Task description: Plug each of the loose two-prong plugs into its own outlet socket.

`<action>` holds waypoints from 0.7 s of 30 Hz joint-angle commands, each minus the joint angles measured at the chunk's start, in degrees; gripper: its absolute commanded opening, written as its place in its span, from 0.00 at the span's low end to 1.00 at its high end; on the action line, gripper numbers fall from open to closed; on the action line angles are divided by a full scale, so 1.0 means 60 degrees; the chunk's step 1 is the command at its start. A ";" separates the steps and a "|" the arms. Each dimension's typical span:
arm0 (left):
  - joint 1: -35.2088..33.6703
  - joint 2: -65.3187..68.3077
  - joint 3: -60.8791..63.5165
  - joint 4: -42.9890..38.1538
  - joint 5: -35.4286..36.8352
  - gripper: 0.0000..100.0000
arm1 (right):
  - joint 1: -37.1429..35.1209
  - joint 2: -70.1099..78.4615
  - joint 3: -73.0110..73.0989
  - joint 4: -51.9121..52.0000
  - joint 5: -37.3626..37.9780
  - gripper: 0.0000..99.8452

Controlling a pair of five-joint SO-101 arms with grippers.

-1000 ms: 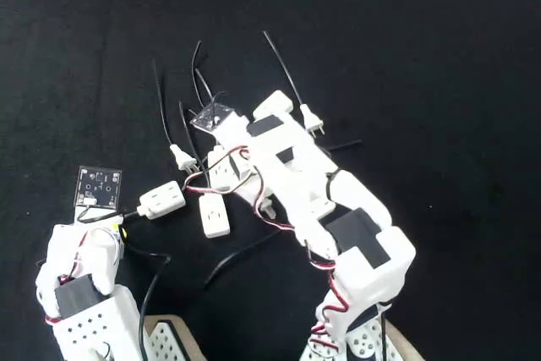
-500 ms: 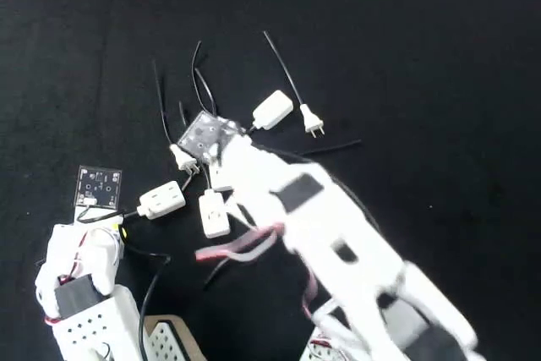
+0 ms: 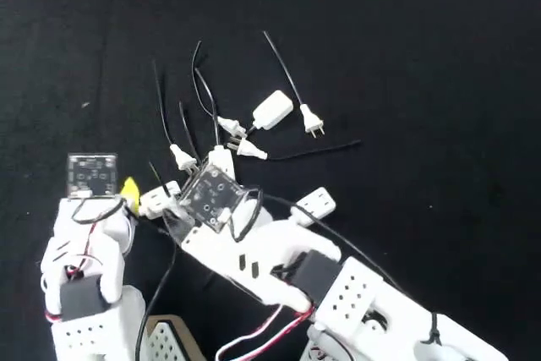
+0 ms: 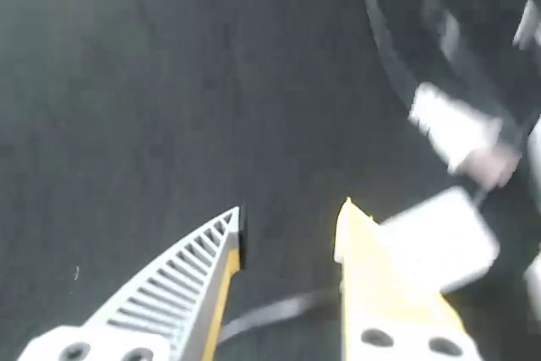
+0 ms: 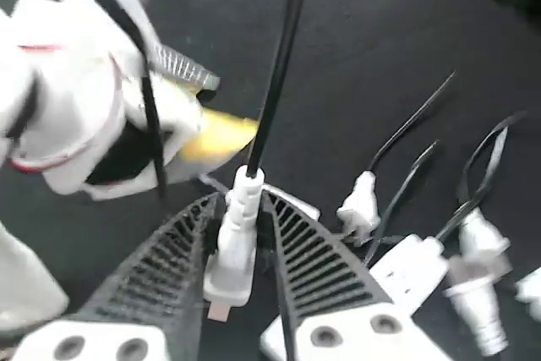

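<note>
1. The right gripper (image 5: 239, 202) has its jaws clamped on a white two-prong plug (image 5: 230, 251). The plug's black cord (image 5: 279, 65) leads out past the tips. The plug's long axis runs along the jaws. I cannot tell which way its prongs face.
2. Judged target is the socket block (image 3: 161, 199), which lies on the bench (image 3: 439, 82) toward its left edge, on the arms' side. It sits just beyond the right jaws' tips, between the two grippers, with its long axis roughly left to right across the bench.
3. The left gripper (image 4: 289, 213) has its jaws apart with nothing between them. The yellow jaw is just beside that block; I cannot tell whether it touches.
4. Both arms are near the block. The right one carries the plug, and the left looks placed to steady the block.
5. The right arm stretches low from the near right corner toward the left, wrist pitched down. The left arm is folded at the near left corner.
6. Three more socket blocks (image 3: 272, 109) and several other plugs (image 3: 313, 120) lie mid-bench.
</note>
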 commanded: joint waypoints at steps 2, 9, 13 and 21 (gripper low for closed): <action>0.1648 -0.0029 -0.2132 0.0205 0.1436 0.19 | -0.0073 -0.0212 0.0696 -0.0410 -0.0630 0.01; 0.5238 -0.0029 -0.3099 0.1714 0.0908 0.19 | 0.0088 -0.0227 0.0974 -0.0410 -0.0630 0.01; 0.5575 -0.0029 -0.2996 0.1773 0.0586 0.19 | 0.0073 -0.0227 0.0989 -0.0410 -0.0630 0.01; 0.4403 -0.0029 -0.3114 0.2476 -0.0440 0.19 | 0.0147 -0.0168 0.1004 -0.0308 -0.0630 0.01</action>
